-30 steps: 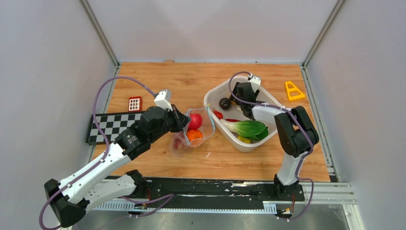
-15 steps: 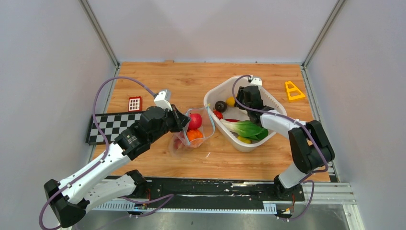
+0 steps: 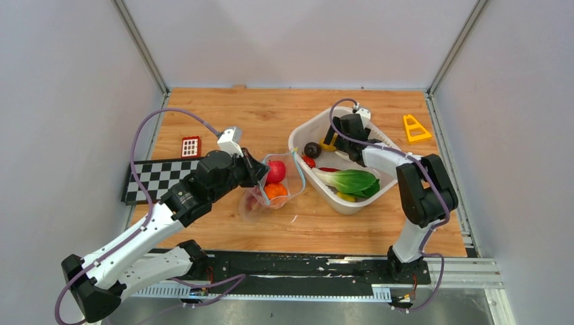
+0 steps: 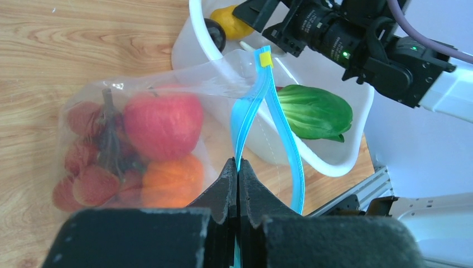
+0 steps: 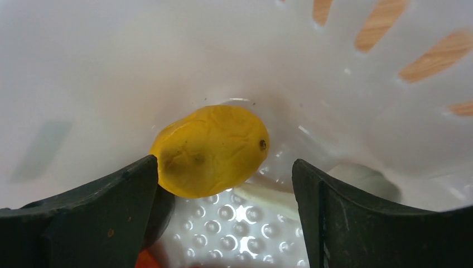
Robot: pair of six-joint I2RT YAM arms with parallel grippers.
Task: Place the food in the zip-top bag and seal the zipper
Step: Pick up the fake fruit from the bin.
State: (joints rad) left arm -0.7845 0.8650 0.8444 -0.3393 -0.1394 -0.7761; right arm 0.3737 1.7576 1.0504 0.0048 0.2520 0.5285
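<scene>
Two grippers, three views. Top: left gripper [image 3: 260, 170] beside zip-top bag [image 3: 292, 175] on surface; right gripper [image 3: 336, 139] in white basket [image 3: 302, 124]. Left wrist: jaws pinched together on zipper [image 4: 247, 114], mouth open. Right wrist: jaws apart, straddling yellow lemon [image 5: 211, 151]; centre it before closing, lest it roll.

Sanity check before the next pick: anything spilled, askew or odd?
Nothing stands out. Bag open, left gripper pinching its zipper, fruit inside, none spilled. Lemon lies in the basket between the open right gripper's fingers.
</scene>
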